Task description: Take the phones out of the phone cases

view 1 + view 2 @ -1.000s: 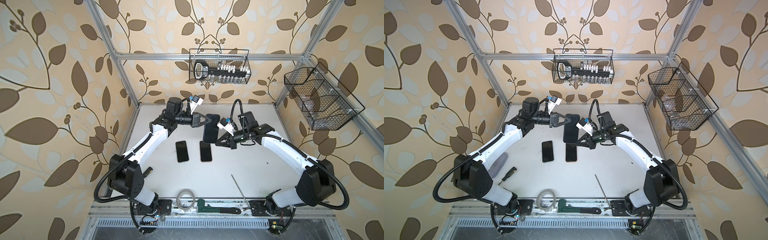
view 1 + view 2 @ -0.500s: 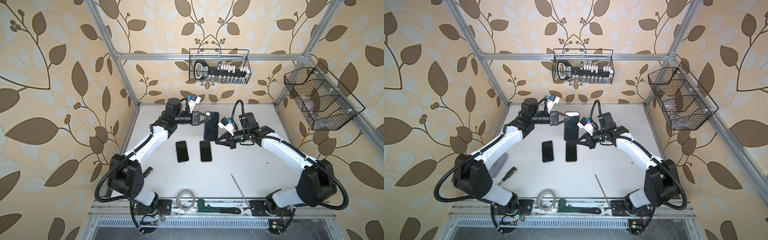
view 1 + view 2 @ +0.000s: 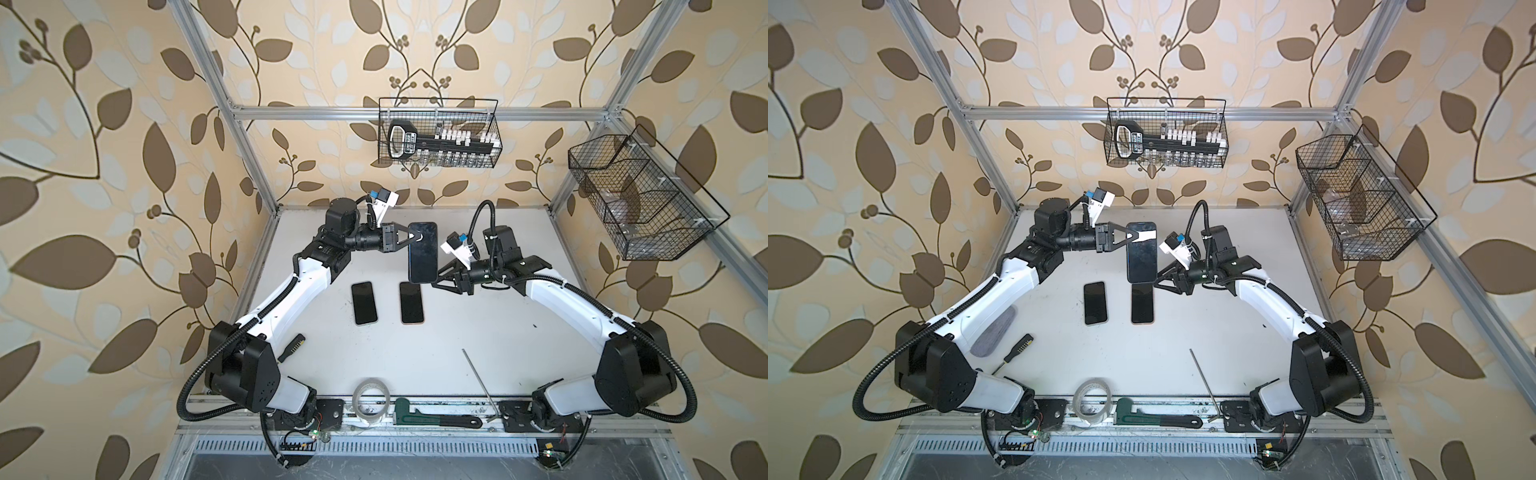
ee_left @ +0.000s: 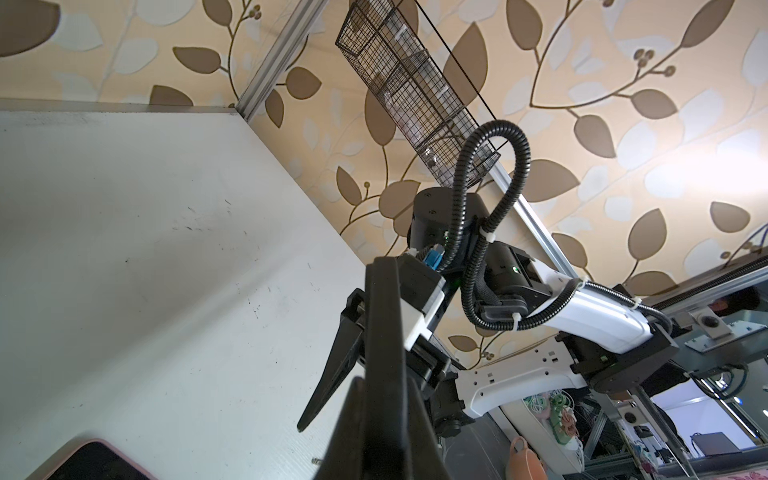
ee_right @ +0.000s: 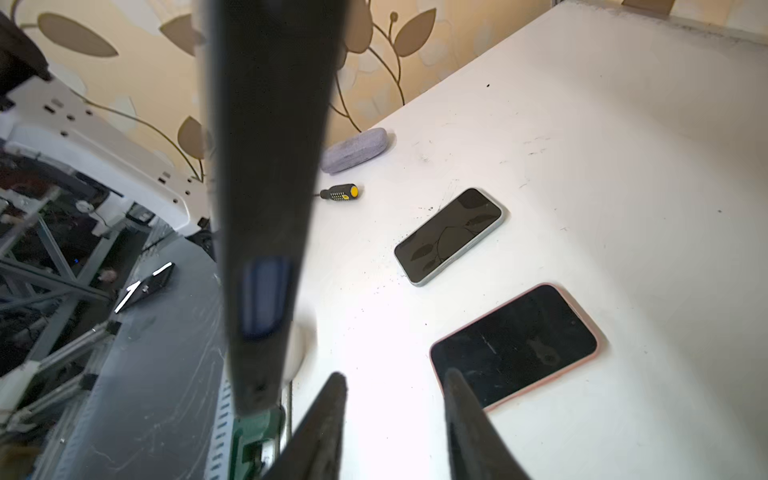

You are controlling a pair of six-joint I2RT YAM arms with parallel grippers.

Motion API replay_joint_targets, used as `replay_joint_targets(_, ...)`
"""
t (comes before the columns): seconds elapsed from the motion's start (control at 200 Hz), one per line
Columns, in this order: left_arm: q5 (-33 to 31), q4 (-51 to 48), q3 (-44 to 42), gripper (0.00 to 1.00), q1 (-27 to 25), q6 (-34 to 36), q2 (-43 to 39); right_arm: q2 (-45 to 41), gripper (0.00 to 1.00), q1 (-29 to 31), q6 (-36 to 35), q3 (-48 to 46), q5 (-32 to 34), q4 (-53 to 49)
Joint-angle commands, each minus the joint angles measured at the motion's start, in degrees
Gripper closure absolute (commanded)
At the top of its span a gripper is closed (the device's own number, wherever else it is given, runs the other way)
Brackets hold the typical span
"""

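Observation:
A dark phone in its dark case (image 3: 423,257) hangs above the table, seen from above in both top views; I cannot tell case from phone. My left gripper (image 3: 419,237) is shut on its far end. The left wrist view shows it edge-on (image 4: 384,324) between the clamped fingers. My right gripper (image 3: 435,279) stands open right beside its near corner, not touching it. In the right wrist view the phone's edge (image 5: 266,166) lies outside the open fingers (image 5: 328,415), with only bare table between them.
Two other phones lie screen-up below: a pale-edged one (image 3: 364,302) and a pink-edged one (image 3: 411,302). Near the front are a screwdriver (image 3: 292,347), tape roll (image 3: 371,401), wrench (image 3: 436,419) and metal rod (image 3: 480,382). A grey pouch (image 3: 994,332) lies left. Wire baskets (image 3: 438,139) hang behind.
My right gripper has let go of the held phone's near end and opened. The left gripper has straightened the phone and still holds it.

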Motion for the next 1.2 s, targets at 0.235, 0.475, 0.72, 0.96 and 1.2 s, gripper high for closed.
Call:
replay_joint_targets(0.235, 7.2, -0.8, 6.3, 1.00, -0.3, 6.1, 1.7, -0.9, 0.47, 1.9, -7.7, 4.1, -4.7, -12.4)
replay_joint_targets(0.475, 7.5, -1.1, 5.2, 1.00, -0.3, 7.3, 1.2, 0.6, 0.47, 1.9, -6.8, 7.7, -4.7, -10.8)
replay_joint_targets(0.72, 7.4, 0.3, 4.1, 1.00, -0.6, 7.1, 1.2, 2.9, 0.51, 2.8, -8.1, 11.4, -4.2, -12.8)
replay_joint_targets(0.96, 7.3, 0.9, 4.7, 1.00, -0.6, 6.7, 2.2, 4.1, 0.69, 3.4, -9.2, 12.9, -4.3, -14.7)
replay_joint_targets(1.2, 6.8, 1.0, 4.7, 1.00, -0.7, 6.3, 1.8, 4.6, 0.84, 3.5, -9.3, 13.4, -4.9, -14.5)
